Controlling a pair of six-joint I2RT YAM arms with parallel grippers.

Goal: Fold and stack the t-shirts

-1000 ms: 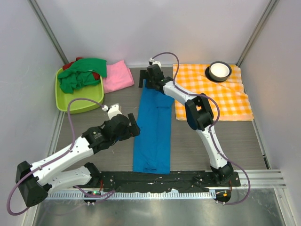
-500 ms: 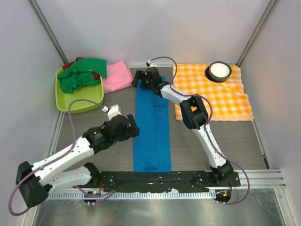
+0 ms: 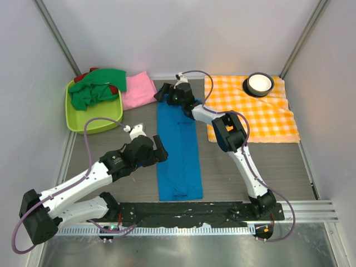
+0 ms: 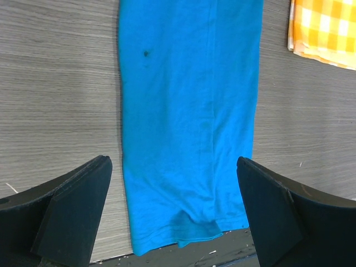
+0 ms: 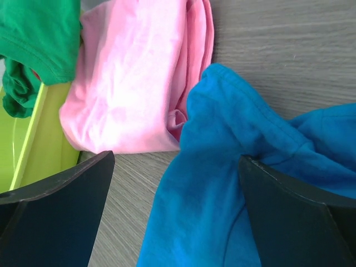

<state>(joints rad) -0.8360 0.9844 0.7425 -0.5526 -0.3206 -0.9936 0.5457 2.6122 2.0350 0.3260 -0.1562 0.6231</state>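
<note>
The bright blue t-shirt [image 3: 178,156] lies as a long narrow strip down the middle of the table. My right gripper [image 3: 165,93] is at its far end, jaws wide open, with the bunched blue cloth [image 5: 222,194] between them and pressed against the right finger [image 5: 295,217]. My left gripper [image 3: 160,149] is open and empty at the strip's left edge; its wrist view looks down on the shirt's near hem [image 4: 189,111]. The pink t-shirt [image 3: 139,90] lies folded at the back left, touching the blue cloth in the right wrist view [image 5: 133,83]. The green t-shirt [image 3: 97,86] and a bit of the red one [image 3: 80,77] are heaped in the bin.
A lime-green bin [image 3: 92,119] stands at the back left by the wall. The orange-and-white checked cloth [image 3: 261,114] lies at the back right with a dark-rimmed white bowl [image 3: 260,83] on it. A black rail [image 3: 222,210] runs along the near edge.
My right gripper has moved left along the back, and the far end of the blue t-shirt has shifted left with it, toward the pink t-shirt. My left arm has barely moved.
</note>
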